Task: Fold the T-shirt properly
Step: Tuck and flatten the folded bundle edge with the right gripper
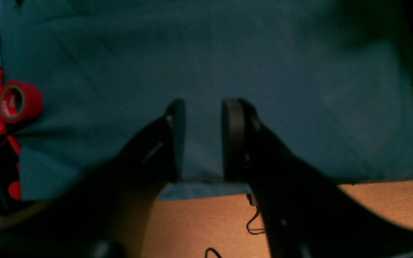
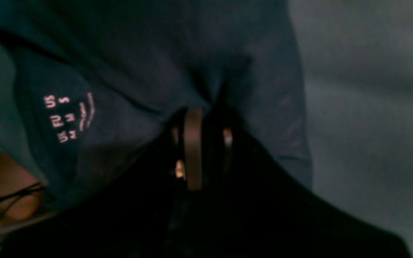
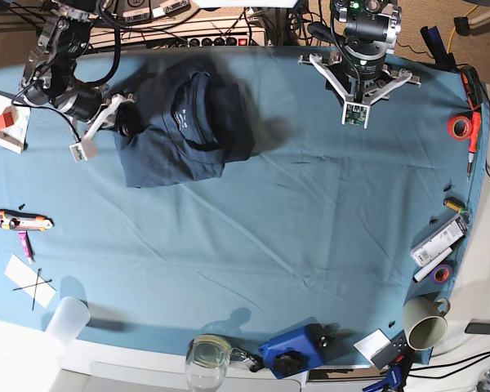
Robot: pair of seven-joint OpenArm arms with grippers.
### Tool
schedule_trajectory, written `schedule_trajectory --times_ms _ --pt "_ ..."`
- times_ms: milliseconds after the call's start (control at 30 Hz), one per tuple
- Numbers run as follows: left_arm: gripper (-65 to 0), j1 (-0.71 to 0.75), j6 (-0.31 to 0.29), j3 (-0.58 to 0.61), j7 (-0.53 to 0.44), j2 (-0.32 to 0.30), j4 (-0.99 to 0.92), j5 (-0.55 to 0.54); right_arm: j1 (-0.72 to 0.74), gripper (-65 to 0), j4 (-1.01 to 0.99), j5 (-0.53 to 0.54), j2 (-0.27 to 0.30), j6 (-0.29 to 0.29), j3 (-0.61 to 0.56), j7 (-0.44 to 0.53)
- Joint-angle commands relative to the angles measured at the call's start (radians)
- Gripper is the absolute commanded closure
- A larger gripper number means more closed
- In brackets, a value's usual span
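One tool point(image 2: 206, 143) pinches the T-shirt point(image 2: 149, 71) edge.

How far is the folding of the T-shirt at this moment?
Done: nothing tidy; the T-shirt lies bunched on the tablecloth. In hand: the right end effector pinches a fold of it near the collar print. Left: spreading and all folds; the left end effector hangs open over bare cloth.

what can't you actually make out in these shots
- T-shirt, base view: bunched up; sleeves and hem hidden in its own folds.
- Right gripper, right wrist view: tips buried in dark cloth; blurred.
- Collar print, right wrist view: smaller line unreadable.
- Red tape roll, left wrist view: label blurred.
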Motion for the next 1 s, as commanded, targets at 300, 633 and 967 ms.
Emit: schedule_trajectory --times_ms 300,633,967 --pt "-16.1 0.003 0.003 0.002 -0.019 0.000 0.016 0.008 0.093 -7.4 0.210 0.299 0.075 -0.005 0.002 -0.076" --pt "-16.1 0.001 -0.012 0.002 -0.060 0.000 0.016 0.043 0.243 -7.4 0.057 0.113 0.075 -0.005 -0.144 0.011" --pt "0.0 0.001 -0.011 -0.057 -0.075 0.000 0.016 0.102 0.330 -7.4 -0.281 -0.098 0.075 -0.005 -0.372 0.155"
